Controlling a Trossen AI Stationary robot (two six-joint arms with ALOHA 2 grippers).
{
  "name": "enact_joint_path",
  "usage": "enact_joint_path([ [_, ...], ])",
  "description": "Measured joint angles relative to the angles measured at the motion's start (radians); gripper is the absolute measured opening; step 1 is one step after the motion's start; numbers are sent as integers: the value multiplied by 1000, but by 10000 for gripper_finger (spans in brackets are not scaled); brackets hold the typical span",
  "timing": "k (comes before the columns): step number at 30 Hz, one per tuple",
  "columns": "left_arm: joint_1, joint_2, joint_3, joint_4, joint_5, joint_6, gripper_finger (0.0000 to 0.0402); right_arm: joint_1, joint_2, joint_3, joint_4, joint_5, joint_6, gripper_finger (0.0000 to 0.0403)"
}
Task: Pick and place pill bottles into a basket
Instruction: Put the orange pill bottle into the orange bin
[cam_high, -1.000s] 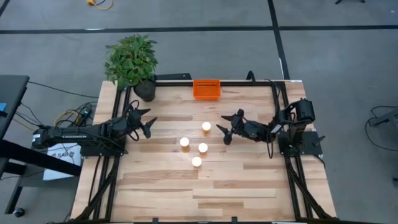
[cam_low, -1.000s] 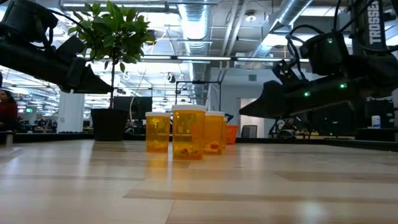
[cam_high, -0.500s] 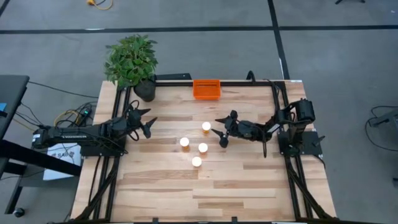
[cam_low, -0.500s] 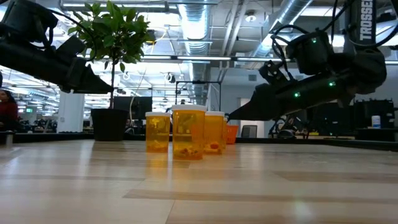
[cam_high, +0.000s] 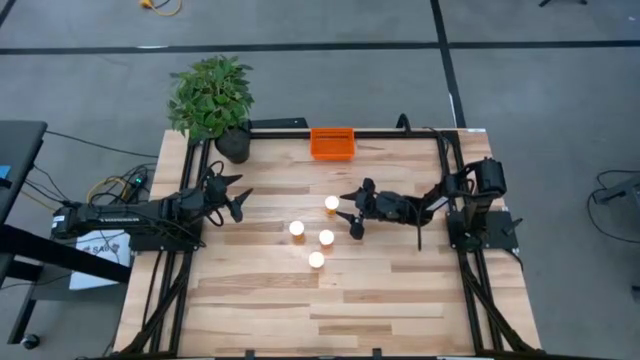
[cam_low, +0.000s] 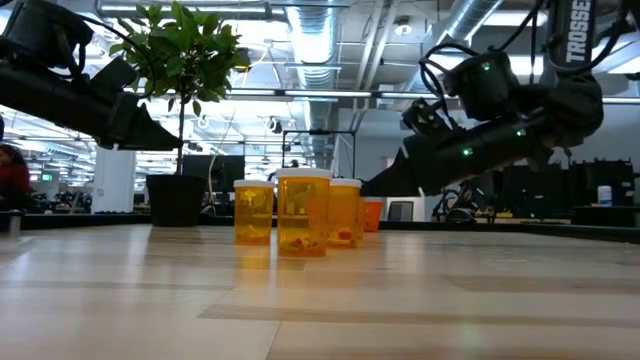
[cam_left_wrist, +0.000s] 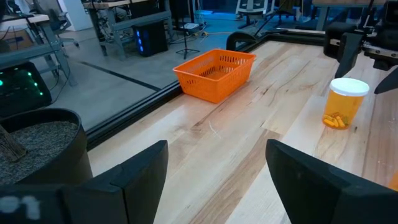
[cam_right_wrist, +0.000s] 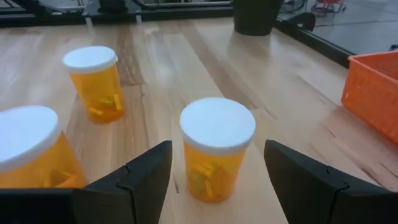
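Several orange pill bottles with white caps stand upright on their bases mid-table: one farthest back (cam_high: 331, 203), one left (cam_high: 297, 229), one (cam_high: 326, 237), one nearest (cam_high: 316, 260). The orange basket (cam_high: 332, 143) sits at the table's far edge. My right gripper (cam_high: 349, 211) is open just right of the farthest-back bottle (cam_right_wrist: 216, 148), its fingers pointing at it without touching. My left gripper (cam_high: 240, 198) is open and empty at the left side of the table.
A potted plant (cam_high: 212, 100) in a dark pot stands at the far left corner. Black frame rails run along the table's left, right and far edges. Bare wood lies toward the near edge (cam_high: 330, 310).
My right gripper has gone toward the table's left, closing in on the farthest-back bottle, and stayed open. The bottles have not moved.
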Motion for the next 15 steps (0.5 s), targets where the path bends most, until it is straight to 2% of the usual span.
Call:
enact_joint_path([
  [15,0,0,0,0,0,0,263,-23,0,13,-13,-56,-8,251],
])
